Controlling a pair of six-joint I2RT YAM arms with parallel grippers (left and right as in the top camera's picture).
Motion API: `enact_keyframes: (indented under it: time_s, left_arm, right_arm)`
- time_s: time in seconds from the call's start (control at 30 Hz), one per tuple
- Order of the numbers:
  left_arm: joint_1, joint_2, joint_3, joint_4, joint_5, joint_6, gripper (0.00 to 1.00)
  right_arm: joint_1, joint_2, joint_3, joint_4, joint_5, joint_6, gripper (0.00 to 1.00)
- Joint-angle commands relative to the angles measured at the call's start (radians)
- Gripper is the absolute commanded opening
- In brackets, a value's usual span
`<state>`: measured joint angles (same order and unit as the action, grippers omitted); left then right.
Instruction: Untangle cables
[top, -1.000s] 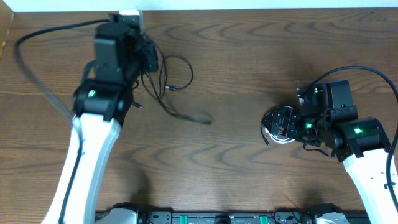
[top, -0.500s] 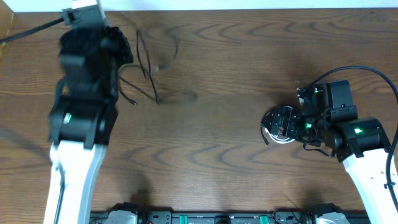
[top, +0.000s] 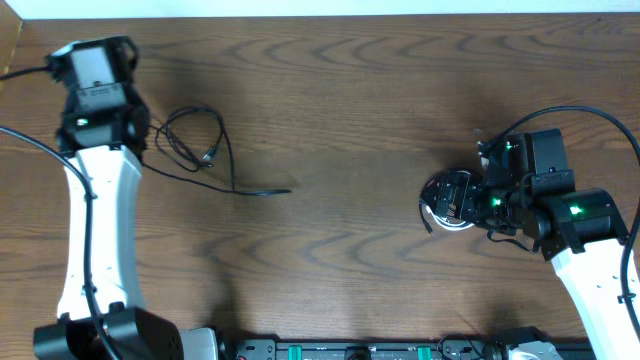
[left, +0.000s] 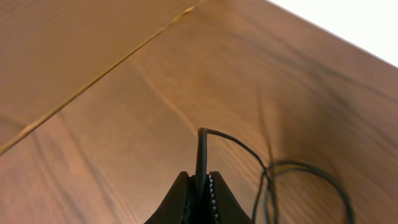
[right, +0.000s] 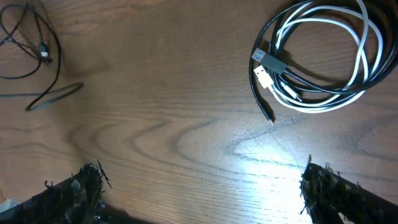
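My left gripper is pinched on black cable, slack trailing off rightward; my right gripper is wide open, empty, coiled cables just ahead of it

There are three cables: one loose black cable, one coiled black cable, one white cable. There are two arms, the left arm and the right arm, and one tabletop.
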<state>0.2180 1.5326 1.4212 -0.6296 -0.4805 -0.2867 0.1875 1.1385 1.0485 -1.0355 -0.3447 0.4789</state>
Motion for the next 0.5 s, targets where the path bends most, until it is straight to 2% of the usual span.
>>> enact_keyframes:
  time_s: [0.0,0.3,0.37,0.43,0.47]
  left_arm:
    - [0.076,0.030,0.003,0.004,-0.033,-0.045,0.07]
    - [0.360,0.045,0.003,0.032,-0.033,-0.111,0.08]
    - [0.420,0.045,0.003,0.025,-0.033,-0.111,0.17]
    - [0.462,0.045,0.003,0.017,-0.033,-0.120,0.31]
    - [0.487,0.045,0.003,0.012,-0.033,-0.128,0.33]
  right_arm:
    - [0.004,0.001,0.009,-0.001,-0.005,-0.002,0.99]
    - [0.004,0.001,0.009,-0.002,-0.005,-0.002,0.99]
    - [0.004,0.001,0.009,-0.001,-0.005,-0.002,0.99]
    - [0.004,0.001,0.009,-0.002,-0.005,-0.002,0.99]
    - [0.004,0.000,0.009,-0.002,-0.005,-0.002,0.99]
